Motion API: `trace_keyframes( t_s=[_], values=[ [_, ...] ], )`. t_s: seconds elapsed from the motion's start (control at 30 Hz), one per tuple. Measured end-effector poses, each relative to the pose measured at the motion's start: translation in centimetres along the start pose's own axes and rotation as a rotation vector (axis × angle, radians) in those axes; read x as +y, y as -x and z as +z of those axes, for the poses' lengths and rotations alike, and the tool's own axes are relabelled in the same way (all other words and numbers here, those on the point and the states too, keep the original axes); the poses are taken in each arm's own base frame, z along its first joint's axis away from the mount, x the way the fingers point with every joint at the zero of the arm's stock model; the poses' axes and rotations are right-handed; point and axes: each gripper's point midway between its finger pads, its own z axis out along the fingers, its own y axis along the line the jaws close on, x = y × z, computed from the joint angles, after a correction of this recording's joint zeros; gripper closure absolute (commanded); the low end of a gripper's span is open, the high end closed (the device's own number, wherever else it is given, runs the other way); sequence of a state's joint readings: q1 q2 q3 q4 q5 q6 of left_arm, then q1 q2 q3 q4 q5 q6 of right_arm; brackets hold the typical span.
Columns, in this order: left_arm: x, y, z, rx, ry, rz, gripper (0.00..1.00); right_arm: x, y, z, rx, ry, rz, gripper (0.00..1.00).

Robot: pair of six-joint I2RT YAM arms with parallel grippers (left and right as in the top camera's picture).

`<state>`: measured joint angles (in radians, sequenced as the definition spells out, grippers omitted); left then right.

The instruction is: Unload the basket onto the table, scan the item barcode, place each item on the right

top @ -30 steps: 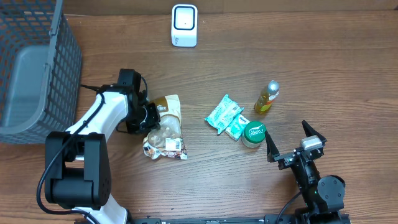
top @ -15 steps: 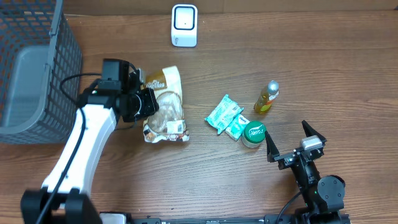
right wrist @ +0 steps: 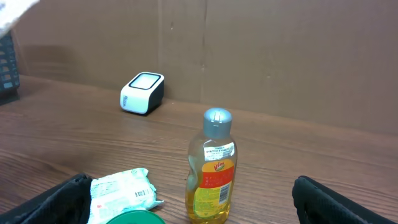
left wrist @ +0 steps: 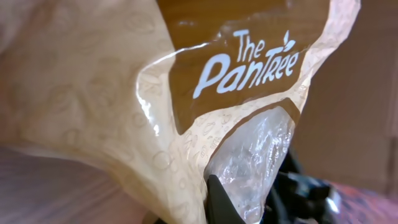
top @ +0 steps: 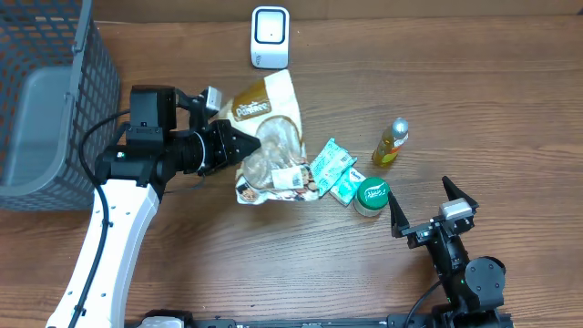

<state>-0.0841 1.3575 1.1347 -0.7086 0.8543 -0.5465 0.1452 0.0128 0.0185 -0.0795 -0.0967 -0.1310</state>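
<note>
My left gripper is shut on a tan and brown "The Pantree" snack bag and holds it off the table, left of centre. The bag's clear window and a white printed label hang toward the table's near side. In the left wrist view the bag fills the frame, with one dark finger pressed against its clear part. The white barcode scanner stands at the back, just above the bag; it also shows in the right wrist view as a scanner. My right gripper rests open and empty at the front right.
A grey mesh basket stands at the far left. Two green packets, a green-lidded tub and a yellow liquid bottle lie right of centre. The bottle and a packet stand in front of my right gripper.
My left gripper has closed on the bag, lifted it off the table and carried it right and back toward the scanner. The right arm has not moved.
</note>
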Motion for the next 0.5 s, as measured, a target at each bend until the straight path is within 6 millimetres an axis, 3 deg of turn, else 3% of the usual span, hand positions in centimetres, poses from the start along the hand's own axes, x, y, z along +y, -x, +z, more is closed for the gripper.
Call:
trace_keyframes(
  t_s=[0.17, 0.5],
  values=[
    [-1.8, -1.1, -0.1, 0.067, -0.107, -0.014, 0.96, 0.0, 0.0, 0.0, 0.0, 0.0, 0.0, 0.0],
    [-3.0, -2.2, -0.4, 0.124, -0.178, -0.041, 0.96, 0.0, 0.0, 0.0, 0.0, 0.0, 0.0, 0.0]
  ],
)
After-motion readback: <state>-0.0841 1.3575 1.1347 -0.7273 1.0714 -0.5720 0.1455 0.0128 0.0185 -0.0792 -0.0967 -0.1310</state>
